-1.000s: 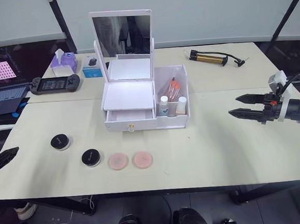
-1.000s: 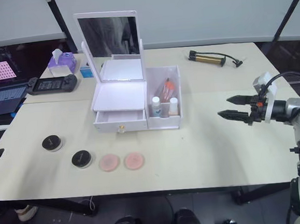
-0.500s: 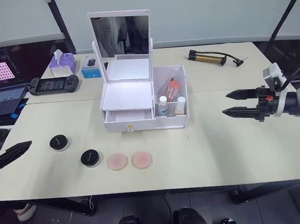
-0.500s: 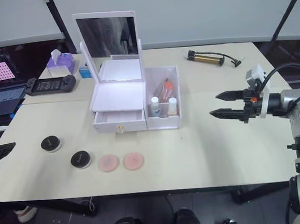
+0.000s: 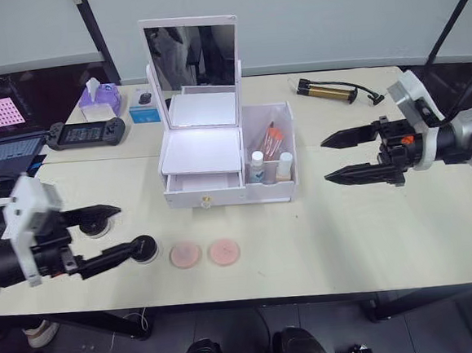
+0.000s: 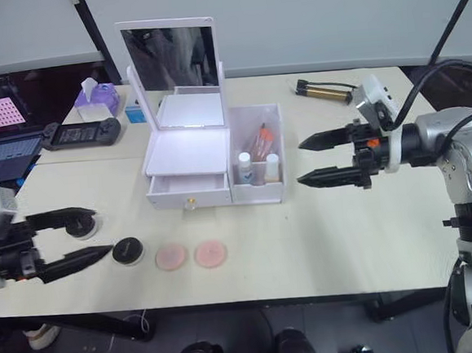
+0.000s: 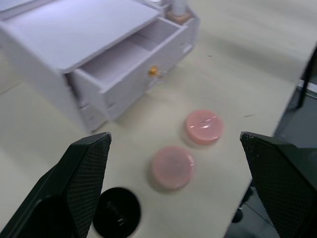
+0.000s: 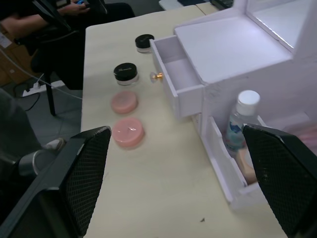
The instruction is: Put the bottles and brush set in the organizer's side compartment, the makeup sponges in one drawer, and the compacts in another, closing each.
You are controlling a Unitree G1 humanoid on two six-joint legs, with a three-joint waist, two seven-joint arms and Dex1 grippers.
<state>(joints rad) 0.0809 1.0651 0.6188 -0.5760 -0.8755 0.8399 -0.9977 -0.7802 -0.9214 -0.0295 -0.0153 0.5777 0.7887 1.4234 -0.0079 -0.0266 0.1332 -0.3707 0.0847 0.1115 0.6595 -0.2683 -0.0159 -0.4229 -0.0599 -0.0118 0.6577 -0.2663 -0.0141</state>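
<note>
The white organizer (image 5: 201, 150) with its upright mirror stands mid-table, its upper drawer (image 5: 204, 181) pulled open. Its side compartment (image 5: 274, 191) holds two bottles (image 5: 257, 165) and the brush set (image 5: 271, 139). In front lie two pink makeup sponges (image 5: 186, 254) (image 5: 224, 251) and two black compacts (image 5: 146, 247) (image 6: 82, 228). My left gripper (image 5: 126, 228) is open, with its fingers by the two compacts and nothing held. To the right of the side compartment my right gripper (image 5: 325, 161) hangs open and empty above the table.
A hand pump (image 5: 333, 92) lies at the back right. A game controller (image 5: 86, 133), a tissue box (image 5: 100, 97) and a small blue box (image 5: 143, 110) sit back left, with a laptop (image 5: 1, 154) at the left edge.
My left arm has come in from the left edge towards the compacts. My right gripper has moved left towards the organizer.
</note>
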